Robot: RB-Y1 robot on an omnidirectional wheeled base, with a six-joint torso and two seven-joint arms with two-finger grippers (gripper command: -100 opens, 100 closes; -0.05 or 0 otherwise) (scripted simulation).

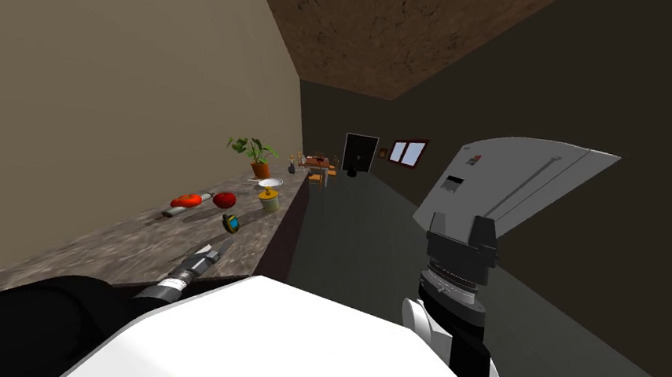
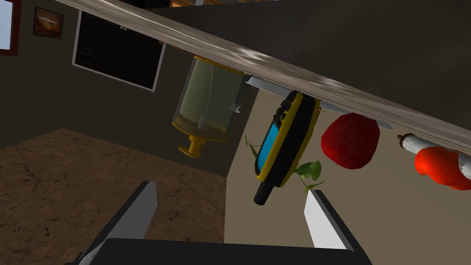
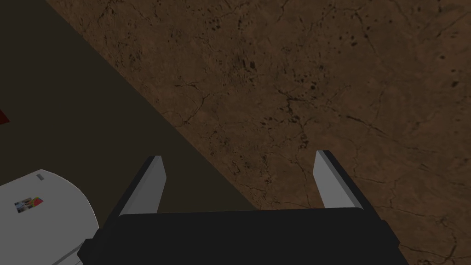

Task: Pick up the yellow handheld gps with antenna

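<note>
Sizing up the yellow gps (image 1: 231,223), we see it left of centre in the head frame, standing on end on the mottled tabletop (image 1: 114,248), just beyond our left gripper (image 1: 206,250). That hand's fingers (image 2: 322,216) are spread, nothing between them. The wrist camera shows the black antenna stub pointing away from the tabletop, with a yellowish jar (image 2: 209,108) and a red round thing (image 2: 350,140) flanking the unit, both near. We judge the hand should sidestep until the body sits centred, then ease forward and pinch mid-body, clear of both neighbours. Our right gripper (image 1: 464,227) hangs right of centre, fingers spread, idle.
</note>
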